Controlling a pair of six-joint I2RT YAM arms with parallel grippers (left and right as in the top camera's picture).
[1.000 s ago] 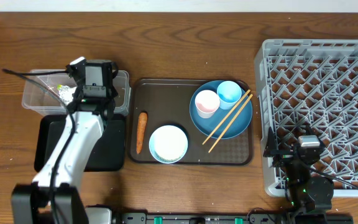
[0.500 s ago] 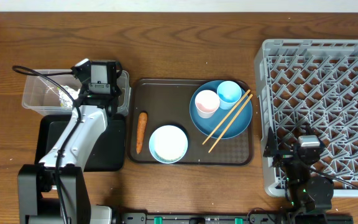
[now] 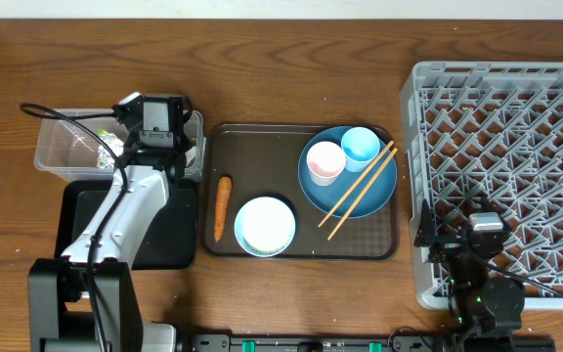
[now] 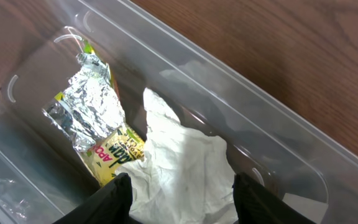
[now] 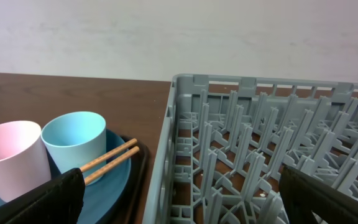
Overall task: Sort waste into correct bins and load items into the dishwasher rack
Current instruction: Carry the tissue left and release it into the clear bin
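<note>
My left gripper [image 3: 159,139] [image 4: 179,190] hangs over the clear tub [image 3: 57,158] [image 4: 247,84], jaws apart. The crumpled white tissue [image 4: 182,162] lies on the tub floor between and below the fingertips, beside the silver foil [image 4: 89,115] [image 3: 108,145] and the yellow-green wrapper [image 4: 120,152]. The carrot [image 3: 222,206], bowl [image 3: 265,225], blue plate [image 3: 379,191] [image 5: 114,182], pink cup [image 3: 324,161] [image 5: 11,155], light blue cup [image 3: 360,147] [image 5: 73,146] and chopsticks [image 3: 360,191] [image 5: 107,158] sit on the brown serving tray [image 3: 262,147]. My right gripper [image 3: 457,240] [image 5: 179,193] stands wide open and empty at the front left corner of the rack [image 3: 506,127] [image 5: 260,137].
The black tray [image 3: 179,235] lies just in front of the clear tub, partly under my left arm. The chopsticks lie across the plate beside the two cups. The rack fills the right side of the table.
My left gripper's jaws have spread apart over the clear tub and the tissue now lies loose inside it. The right arm has not moved.
</note>
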